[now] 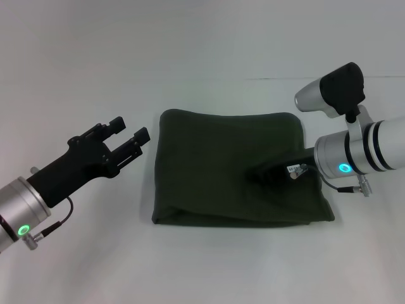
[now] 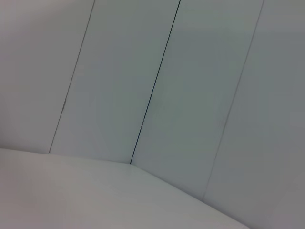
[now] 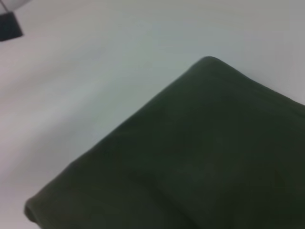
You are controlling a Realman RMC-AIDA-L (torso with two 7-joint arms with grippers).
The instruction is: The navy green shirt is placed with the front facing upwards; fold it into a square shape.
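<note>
Navy green shirt (image 1: 234,168) lies mid-counter, already a near-square block; soft, light, floppy, best taken at doubled hem.
My left gripper (image 1: 130,136) hovers just left of shirt, fingers spread, empty.
My right gripper (image 1: 278,171) rests on shirt's right part; grip hidden, cannot tell.
White counter (image 1: 209,266) bare all round shirt.

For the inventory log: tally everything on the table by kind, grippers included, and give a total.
Folded navy green shirt: 1
Grippers: 2, the left gripper beside the shirt, open; the right gripper over the shirt
Total: 3
</note>
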